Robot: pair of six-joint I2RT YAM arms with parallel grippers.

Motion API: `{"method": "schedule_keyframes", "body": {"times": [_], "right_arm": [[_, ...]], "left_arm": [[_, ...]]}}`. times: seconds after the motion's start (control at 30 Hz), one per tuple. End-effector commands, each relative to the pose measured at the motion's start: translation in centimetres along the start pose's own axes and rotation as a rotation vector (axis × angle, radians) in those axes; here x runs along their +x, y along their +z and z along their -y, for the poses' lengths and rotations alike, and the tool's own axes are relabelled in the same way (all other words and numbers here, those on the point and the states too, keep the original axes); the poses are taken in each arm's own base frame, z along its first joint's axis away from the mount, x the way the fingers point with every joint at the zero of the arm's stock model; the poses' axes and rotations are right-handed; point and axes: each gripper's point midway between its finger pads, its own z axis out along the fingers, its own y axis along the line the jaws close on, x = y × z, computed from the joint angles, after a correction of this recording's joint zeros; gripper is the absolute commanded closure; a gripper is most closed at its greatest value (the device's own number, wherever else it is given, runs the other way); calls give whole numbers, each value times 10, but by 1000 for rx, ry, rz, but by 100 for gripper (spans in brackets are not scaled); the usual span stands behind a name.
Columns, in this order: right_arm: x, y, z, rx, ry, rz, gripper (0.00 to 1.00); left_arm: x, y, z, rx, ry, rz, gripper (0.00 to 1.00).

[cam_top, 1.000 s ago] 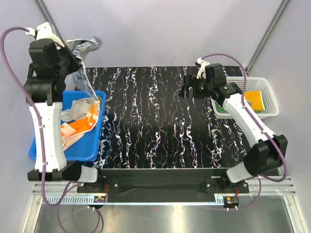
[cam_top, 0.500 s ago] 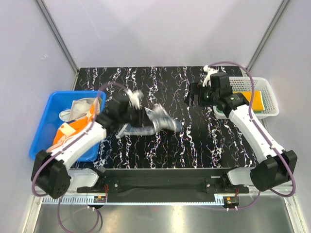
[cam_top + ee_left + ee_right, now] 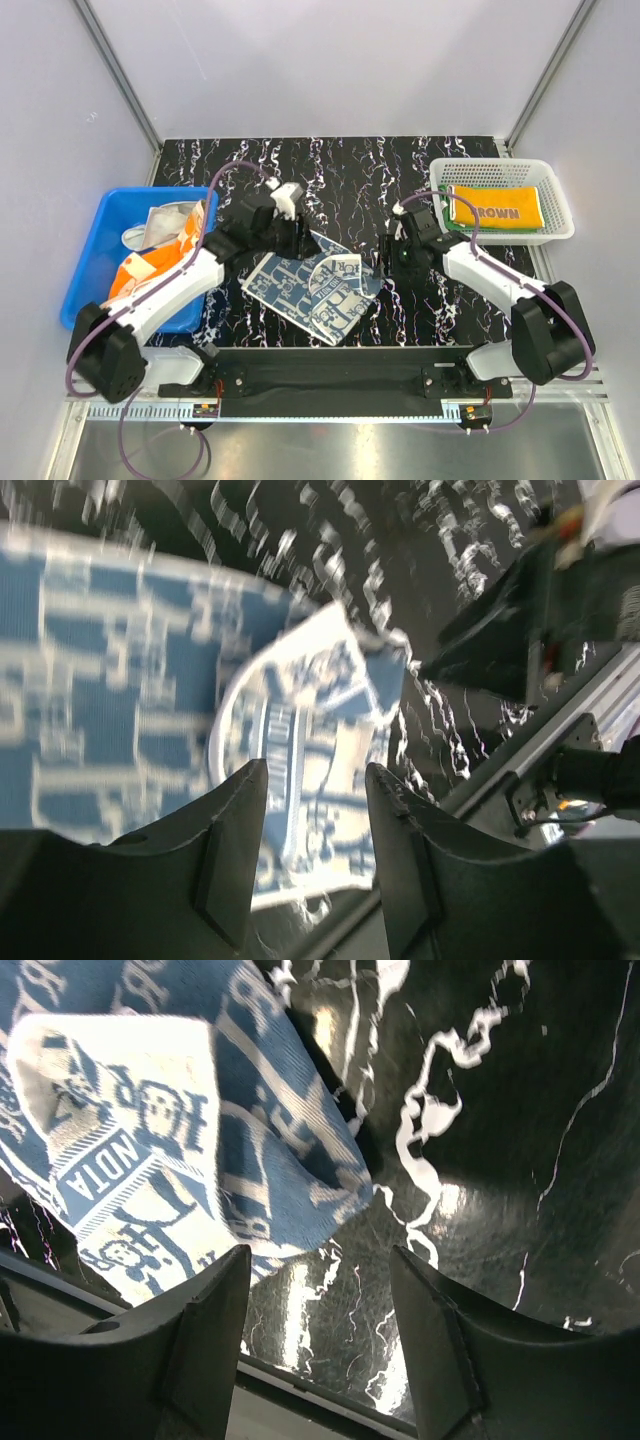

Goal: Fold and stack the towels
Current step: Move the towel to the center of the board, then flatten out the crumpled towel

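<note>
A white towel with navy pattern (image 3: 312, 284) lies spread on the black marbled table, one corner flipped over. My left gripper (image 3: 299, 240) hovers open over its far edge; in the left wrist view the towel (image 3: 130, 690) fills the space beyond the open left gripper (image 3: 315, 780), which holds nothing. My right gripper (image 3: 389, 257) stands open just right of the towel's right corner (image 3: 210, 1110), nothing between its fingers (image 3: 210, 1300). An orange-yellow towel (image 3: 497, 208) with brown lettering lies on a green towel (image 3: 456, 224) in the white basket.
The blue bin (image 3: 95, 235) at the left holds a cream and orange towel (image 3: 150, 268) and a whitish one (image 3: 165, 218). The white mesh basket (image 3: 560, 192) stands at the right edge. The table's near edge and metal rail run just below the spread towel.
My left arm swung from above the bin to the table's middle with the patterned towel and let it go; it now lies spread. My right arm came nearer, jaws narrower.
</note>
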Motion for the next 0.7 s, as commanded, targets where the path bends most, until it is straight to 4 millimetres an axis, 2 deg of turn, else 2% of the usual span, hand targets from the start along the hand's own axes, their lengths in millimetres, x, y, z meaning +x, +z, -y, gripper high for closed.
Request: {"method": "schedule_keyframes", "body": {"times": [0.0,0.07,0.1,0.17,0.2,0.27,0.3,0.33,0.37,0.4,0.43,0.47,0.53,0.57,0.67], "right_arm": [[-24,-12,-17,-61,36,128,36],[-22,-19,-14,-43,23,124,36],[-26,-27,-15,-43,16,149,36],[-27,-38,-17,-44,-6,167,36],[-31,-47,-18,-43,-20,197,35],[-35,-60,-20,-45,-30,223,35],[-38,-68,-22,-49,-36,248,35],[-39,-73,-23,-55,-50,260,35],[-40,-77,-25,-57,-60,265,35],[-42,-83,-27,-66,-68,282,35],[-42,-86,-28,-72,-78,288,34],[-42,-88,-29,-74,-83,293,34],[-44,-92,-29,-76,-89,306,34],[-43,-92,-30,-78,-92,303,34],[-45,-92,-32,-89,-97,306,34]], "left_arm": [[-33,29,27,153,282,42,51],[-28,45,31,184,408,-4,51],[-30,60,31,190,428,-46,51],[-30,73,34,233,469,-97,50],[-26,88,32,242,472,-156,50],[-24,100,28,249,494,-200,49],[-20,105,25,244,493,-231,48],[-11,117,17,235,483,-272,47],[-20,122,21,246,503,-262,46],[-17,124,20,250,496,-293,46],[-7,136,13,251,484,-334,46],[-14,140,19,274,495,-328,46],[6,151,11,291,481,-410,46],[4,154,15,302,487,-418,46],[23,159,12,317,477,-486,46]]}}
